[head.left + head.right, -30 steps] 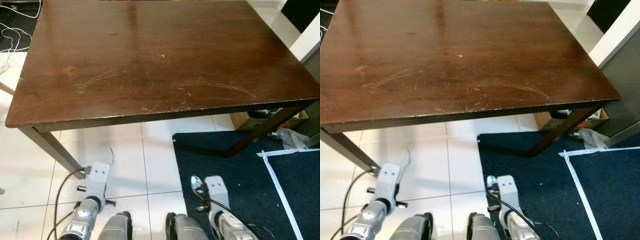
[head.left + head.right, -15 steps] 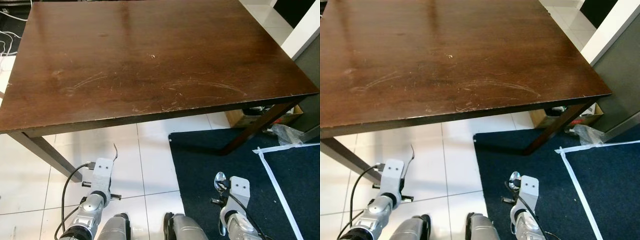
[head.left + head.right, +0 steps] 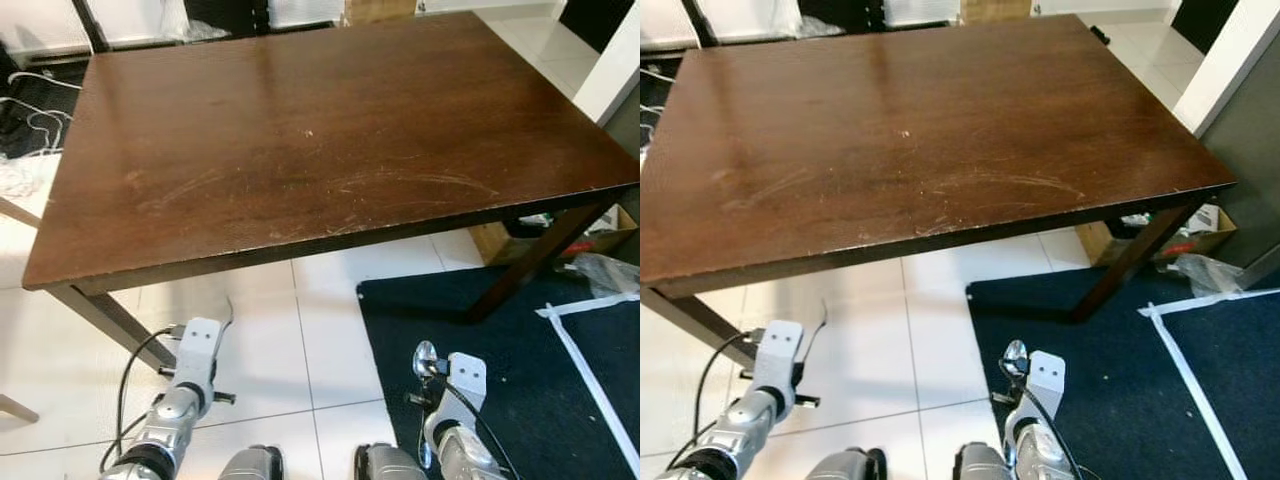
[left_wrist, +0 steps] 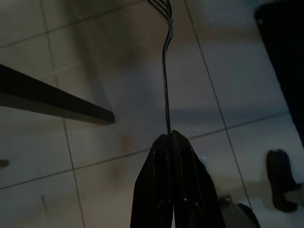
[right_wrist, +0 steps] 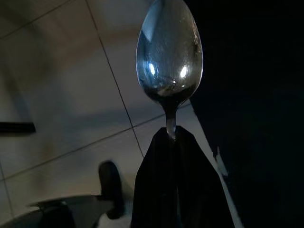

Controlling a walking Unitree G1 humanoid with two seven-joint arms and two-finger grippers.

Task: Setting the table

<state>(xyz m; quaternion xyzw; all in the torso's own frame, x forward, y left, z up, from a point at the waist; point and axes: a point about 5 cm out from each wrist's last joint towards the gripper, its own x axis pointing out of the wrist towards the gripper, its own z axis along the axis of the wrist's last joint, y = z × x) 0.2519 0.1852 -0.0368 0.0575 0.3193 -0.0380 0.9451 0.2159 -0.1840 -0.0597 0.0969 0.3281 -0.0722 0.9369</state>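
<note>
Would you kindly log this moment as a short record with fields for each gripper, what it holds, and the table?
left gripper: shut on a fork, held low over the white tile floor
right gripper: shut on a spoon, held low at the edge of the dark rug
table: dark wood, scratched top, ahead of both arms
cutlery placed: none yet
</note>
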